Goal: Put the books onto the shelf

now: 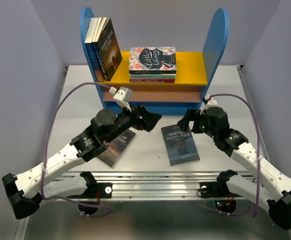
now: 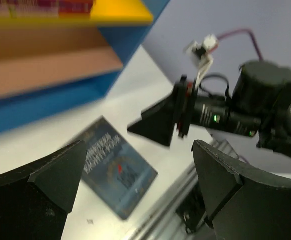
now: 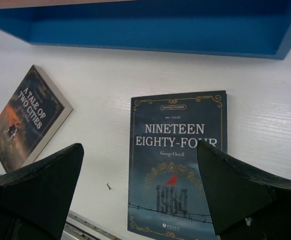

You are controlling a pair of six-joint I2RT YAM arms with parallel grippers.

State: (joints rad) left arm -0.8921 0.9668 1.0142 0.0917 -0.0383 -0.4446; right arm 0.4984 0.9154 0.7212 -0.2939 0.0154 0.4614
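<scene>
my left claw (image 1: 153, 121) is spread wide and grips nothing, hanging above the table (image 1: 148, 157) in front of the shelf (image 1: 216, 45). my right claw (image 1: 186, 121) is spread just as wide and is empty too. its tips face the left one with a gap between them.

two books lie flat on the table. nineteen eighty-four (image 1: 180, 144) is face up, just in front of the gap between my claws. a tale of two cities (image 1: 117, 147) is to its left, apart from it and partly under my left arm (image 1: 70, 152). in the right wrist view nineteen eighty-four shows between my fingers (image 3: 50, 187).

three more books (image 1: 102, 47) stand on the yellow board (image 1: 190, 67), leaning against the left blue panel. beside them on that board lies a flat stack (image 1: 153, 65) topped by little women.
</scene>
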